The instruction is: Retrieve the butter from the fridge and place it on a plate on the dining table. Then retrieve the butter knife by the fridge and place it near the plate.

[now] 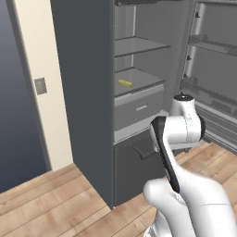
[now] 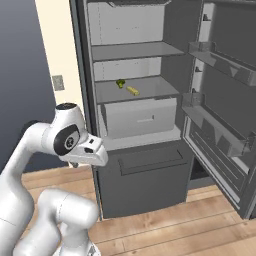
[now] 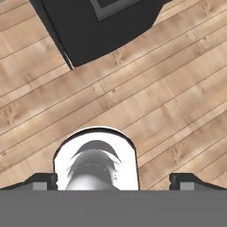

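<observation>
Gripper [image 3: 113, 181] open, jaws spread wide with nothing between them; hand view has it pointing straight down at the wooden floor [image 3: 146, 102], with the dark foot of the fridge [image 3: 97, 31] at the top edge. Arm folded up close to the base, hand tucked low, likely so nothing sticks out ahead of the reach.

Left to right in the right base view: cream wall [image 2: 52, 45] with a small grey switch plate [image 2: 58, 82], then the fridge body, door [image 2: 222, 100] swung fully open to the right with its rack shelves showing.

Small yellow-green lumpy item [image 2: 120, 83] sits on the second inner shelf [image 2: 150, 90], toward its left rear. Butter [image 2: 133, 90] lies just right of it and nearer the front edge, flat, slightly diagonal. The two look close but apart. Grey drawer [image 2: 142, 117] closed directly beneath that shelf.

Left base view gives the butter [image 1: 125, 83] on the same shelf, near its left front corner.

Judgement: fridge already opened, butter not yet taken. Next move calls for raising the hand to shelf height and coming in from the front, keeping off the green item
</observation>
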